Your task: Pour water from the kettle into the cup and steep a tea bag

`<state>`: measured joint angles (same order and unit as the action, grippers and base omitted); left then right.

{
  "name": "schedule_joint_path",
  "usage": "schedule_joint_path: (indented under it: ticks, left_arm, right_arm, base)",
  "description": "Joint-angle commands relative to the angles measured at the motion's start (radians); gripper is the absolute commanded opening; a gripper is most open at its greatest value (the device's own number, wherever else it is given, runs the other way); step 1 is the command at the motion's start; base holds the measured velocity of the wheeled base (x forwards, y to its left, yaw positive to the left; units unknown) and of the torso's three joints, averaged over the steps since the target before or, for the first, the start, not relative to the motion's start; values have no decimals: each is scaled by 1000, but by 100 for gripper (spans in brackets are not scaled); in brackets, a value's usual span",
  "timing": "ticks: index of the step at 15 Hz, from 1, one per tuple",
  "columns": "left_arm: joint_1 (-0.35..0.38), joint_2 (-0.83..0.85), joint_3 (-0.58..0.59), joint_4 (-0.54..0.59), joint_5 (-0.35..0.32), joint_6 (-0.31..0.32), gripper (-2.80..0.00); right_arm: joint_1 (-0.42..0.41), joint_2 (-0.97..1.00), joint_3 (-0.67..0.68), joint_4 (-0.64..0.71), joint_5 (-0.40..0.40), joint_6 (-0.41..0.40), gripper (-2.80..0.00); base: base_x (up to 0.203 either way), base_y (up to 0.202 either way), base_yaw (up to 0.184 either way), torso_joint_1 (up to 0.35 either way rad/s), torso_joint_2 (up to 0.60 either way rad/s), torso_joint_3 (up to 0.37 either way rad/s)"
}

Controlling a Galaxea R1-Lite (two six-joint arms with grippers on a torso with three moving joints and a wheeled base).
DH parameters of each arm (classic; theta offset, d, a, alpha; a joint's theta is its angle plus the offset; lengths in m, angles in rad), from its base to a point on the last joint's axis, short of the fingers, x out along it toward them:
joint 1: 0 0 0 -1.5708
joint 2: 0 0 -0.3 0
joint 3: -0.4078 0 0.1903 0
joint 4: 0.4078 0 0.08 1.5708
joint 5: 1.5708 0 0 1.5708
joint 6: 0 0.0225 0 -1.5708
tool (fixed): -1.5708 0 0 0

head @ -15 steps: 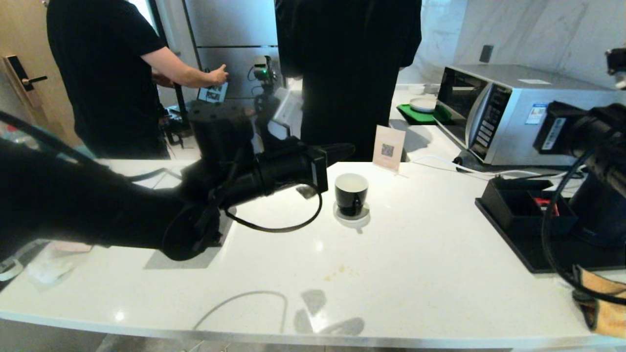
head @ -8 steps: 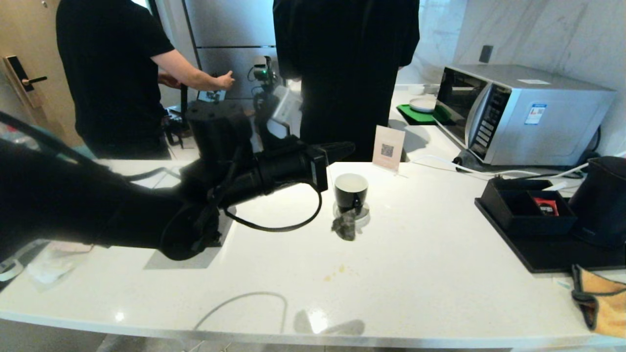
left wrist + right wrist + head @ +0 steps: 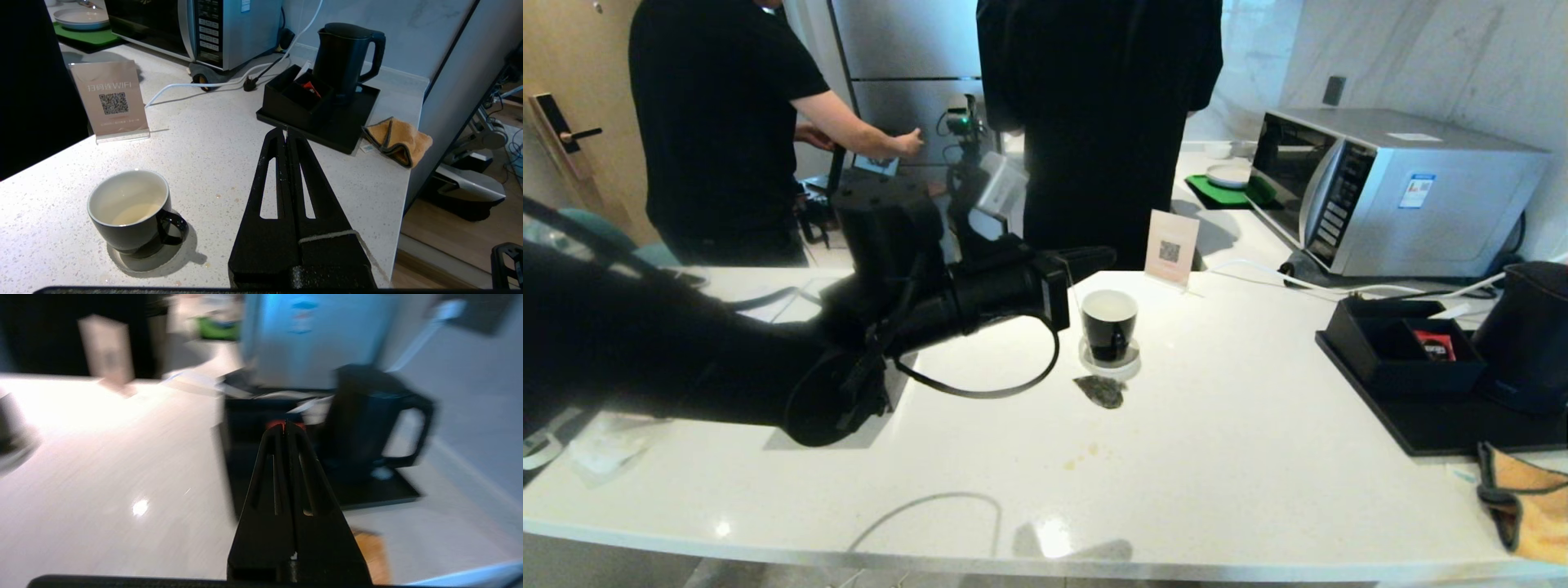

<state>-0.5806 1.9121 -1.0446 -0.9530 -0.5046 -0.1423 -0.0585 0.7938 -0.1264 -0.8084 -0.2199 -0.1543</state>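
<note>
The glossy black cup [image 3: 1109, 323] stands on its round white saucer [image 3: 1109, 365], well left of the matte black kettle [image 3: 1529, 335]. Left gripper [image 3: 1107, 255] hovers beside the cup, fingers pressed together; right gripper [image 3: 286, 426], also shut, moves near the kettle.

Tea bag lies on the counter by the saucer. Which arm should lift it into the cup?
Left. The left gripper hangs beside the cup; the right gripper faces the kettle.

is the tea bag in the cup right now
No: the tea bag lies on the counter just in front of the saucer, outside the cup.
</note>
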Motion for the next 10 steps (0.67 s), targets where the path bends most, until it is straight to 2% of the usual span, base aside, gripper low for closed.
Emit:
schedule_joint_path:
  ticks: [1, 3, 5, 7, 8, 9, 10]
  left_arm:
    - [-1, -1, -2, -6, -3, 0, -280]
    - [-1, 0, 0, -20, -3, -2, -280]
    - [-1, 4, 1, -32, -3, -3, -280]
    - [-1, 10, -2, -32, -3, -3, -280]
    - [-2, 13, 0, -32, -3, -3, -280]
    - [-2, 16, 0, -32, -3, -3, -280]
    - [-2, 16, -3, -32, -3, -3, -280]
  right_arm:
    - [0, -181, 75, 89, 102, 0, -280]
    - [0, -350, 99, 263, 167, 1, -280]
    - [14, -527, 114, 519, 211, -8, -280]
    - [42, -617, 121, 755, 227, -3, -280]
    - [56, -626, 116, 839, 230, 18, -280]
    - [62, -626, 109, 865, 229, 73, -280]
    - [63, -627, 107, 868, 228, 94, -280]
  base:
    - [0, 0, 0, 0, 0, 0]
    - [0, 0, 0, 0, 0, 0]
    - [0, 0, 0, 0, 0, 0]
    - [0, 0, 0, 0, 0, 0]
    - [0, 0, 0, 0, 0, 0]
    - [0, 0, 0, 0, 0, 0]
    - [0, 0, 0, 0, 0, 0]
